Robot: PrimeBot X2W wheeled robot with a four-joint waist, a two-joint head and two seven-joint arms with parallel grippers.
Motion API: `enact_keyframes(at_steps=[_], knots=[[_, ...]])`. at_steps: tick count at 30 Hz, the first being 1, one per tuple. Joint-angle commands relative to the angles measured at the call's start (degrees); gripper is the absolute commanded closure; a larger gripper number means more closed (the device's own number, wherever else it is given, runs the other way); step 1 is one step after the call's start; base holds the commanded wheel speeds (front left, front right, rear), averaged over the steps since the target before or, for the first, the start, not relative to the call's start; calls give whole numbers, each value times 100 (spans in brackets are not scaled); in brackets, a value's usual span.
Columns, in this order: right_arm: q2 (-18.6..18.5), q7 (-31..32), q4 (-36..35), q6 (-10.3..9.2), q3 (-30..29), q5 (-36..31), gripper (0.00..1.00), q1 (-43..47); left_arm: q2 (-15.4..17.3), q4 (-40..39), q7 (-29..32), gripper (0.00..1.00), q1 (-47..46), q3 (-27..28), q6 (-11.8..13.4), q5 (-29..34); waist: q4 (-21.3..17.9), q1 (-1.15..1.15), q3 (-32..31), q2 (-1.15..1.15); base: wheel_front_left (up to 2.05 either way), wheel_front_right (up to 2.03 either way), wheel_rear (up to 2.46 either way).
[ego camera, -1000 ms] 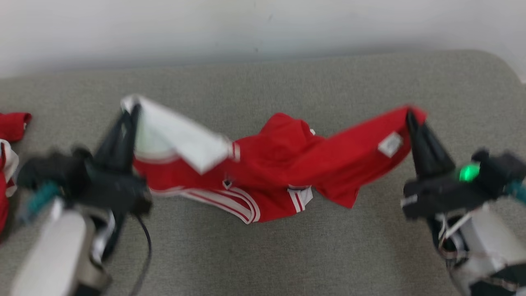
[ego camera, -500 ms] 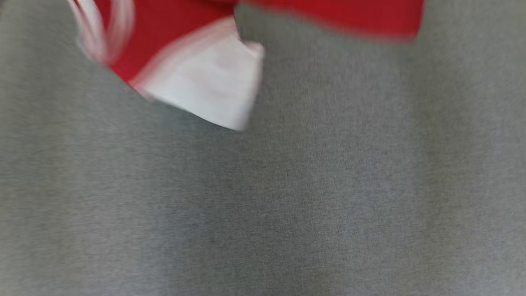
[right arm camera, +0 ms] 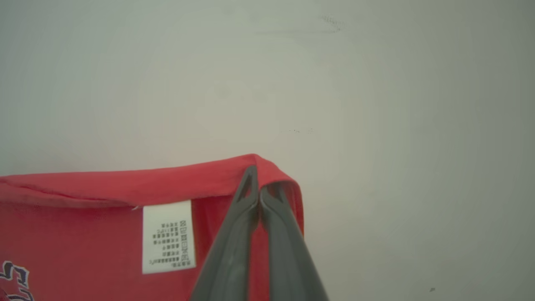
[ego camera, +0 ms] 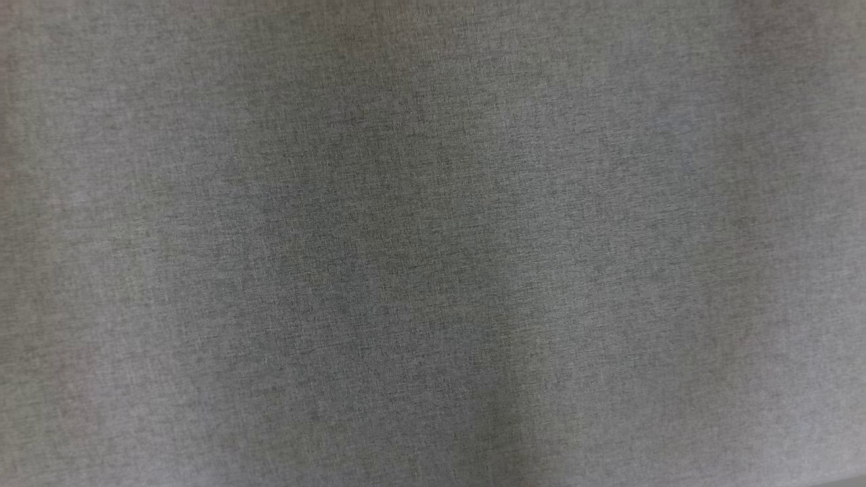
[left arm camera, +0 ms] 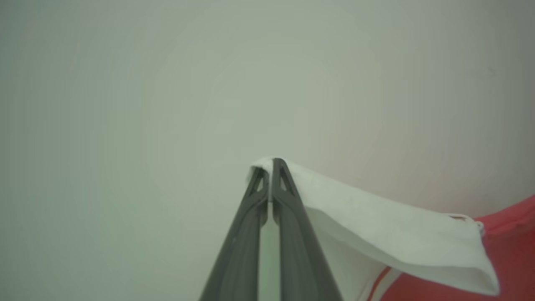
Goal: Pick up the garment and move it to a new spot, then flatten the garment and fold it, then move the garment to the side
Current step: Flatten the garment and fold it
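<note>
The head camera had tipped down since a second earlier, so grey cloth surface (ego camera: 433, 243) lay across its frame where the garment and both grippers had been. The red and white garment (right arm camera: 83, 234) hung at the lower left of the right wrist frame and the lower right of the left wrist frame, apparently lifted for the move, with flattening not yet begun. The left gripper (left arm camera: 271, 165) pinched its white corner and the right gripper (right arm camera: 260, 179) its red hem, beside a small label (right arm camera: 168, 237).
</note>
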Motion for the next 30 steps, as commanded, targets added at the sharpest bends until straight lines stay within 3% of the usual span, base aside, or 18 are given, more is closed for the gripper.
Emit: enact_keyframes(at_steps=[1, 8, 16, 24, 30], knots=[[-54, -54, 118, -12, 86, 89, 100, -133, -66, 150, -107, 100, -158, -38, 16, -104, -13, -1, 74, -1, 0, 0, 0], [-59, -188, 377, -12, 532, 403, 100, -374, -187, 549, -401, 100, -453, -305, 16, -398, 56, -1, 215, -1, 0, 0, 0], [-28, -285, 426, -12, 916, 785, 100, -176, -11, 592, -739, 100, -124, -583, 16, -668, 81, -1, 261, -1, 0, 0, 0], [-160, -320, 58, -13, 1410, 1032, 100, 624, 109, 426, -1000, 100, 846, -337, 31, -1083, 57, -1, -85, -1, 0, 0, 0], [-356, -325, -544, -13, 1404, 1206, 100, 1718, 129, -480, -1099, 100, 2449, 145, 344, -1283, 145, -1, -613, -1, 0, 0, 0]])
